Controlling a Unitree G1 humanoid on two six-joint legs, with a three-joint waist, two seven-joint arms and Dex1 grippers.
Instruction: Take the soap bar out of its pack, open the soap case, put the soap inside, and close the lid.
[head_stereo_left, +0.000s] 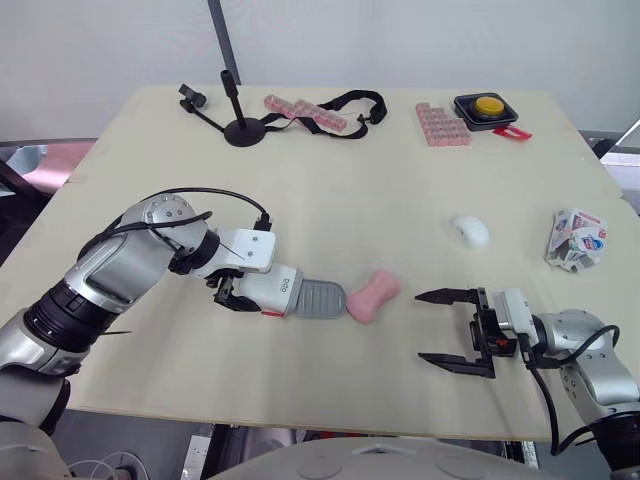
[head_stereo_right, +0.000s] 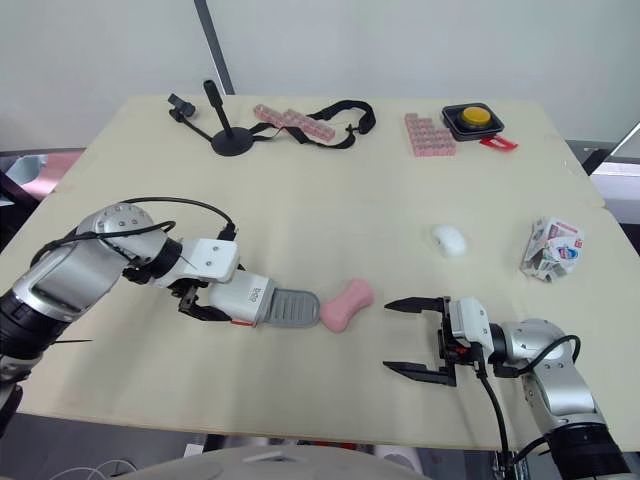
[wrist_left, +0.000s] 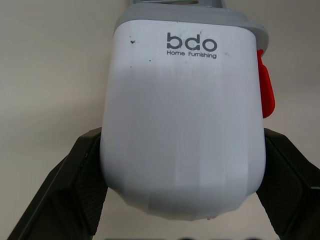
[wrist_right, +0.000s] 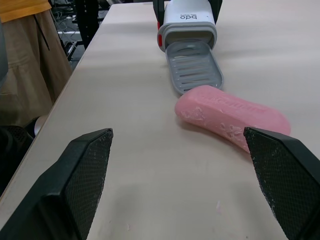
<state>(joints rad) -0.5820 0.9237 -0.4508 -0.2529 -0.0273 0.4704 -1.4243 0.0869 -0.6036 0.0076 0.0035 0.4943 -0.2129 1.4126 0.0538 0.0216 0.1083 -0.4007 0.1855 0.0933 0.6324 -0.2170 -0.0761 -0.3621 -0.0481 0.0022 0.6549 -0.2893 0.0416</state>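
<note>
**Sizing up the soap bar before it goes into the case**

The pink soap bar (head_stereo_left: 374, 296) lies bare on the counter (head_stereo_left: 330, 190), out of its pack (head_stereo_left: 577, 240), which sits crumpled well apart toward the right edge. One end of the bar touches, or very nearly touches, the tip of the grey tray (head_stereo_left: 318, 299) that stands pulled out of the white soap case (head_stereo_left: 270, 287). The left gripper (wrist_left: 182, 175) has its fingers (wrist_left: 75, 190) clamped on the two flanks of the case, near its closed end, and holds it low over the counter with the tray pointing at the soap. The right gripper (head_stereo_left: 420, 326) rests near the soap on its other side, fingers spread wide with nothing between them.

The bar looks solid and fairly light, waisted in the middle with rounded ends. Its surface shows flaked scuffs in the right wrist view, so it is probably soft enough to mark under hard pressure, and its curved sides are likely slippery. The narrow waist seems the best place to take hold: the fingers would seat in the hollow and the thicker ends would stop the bar from sliding out. A moderate squeeze should do.

The case looks like stiff, smooth plastic, and a small red latch (wrist_left: 265, 92) shows on one side. The tray seems thin and may flex if the soap is pressed down on its far end.
</note>
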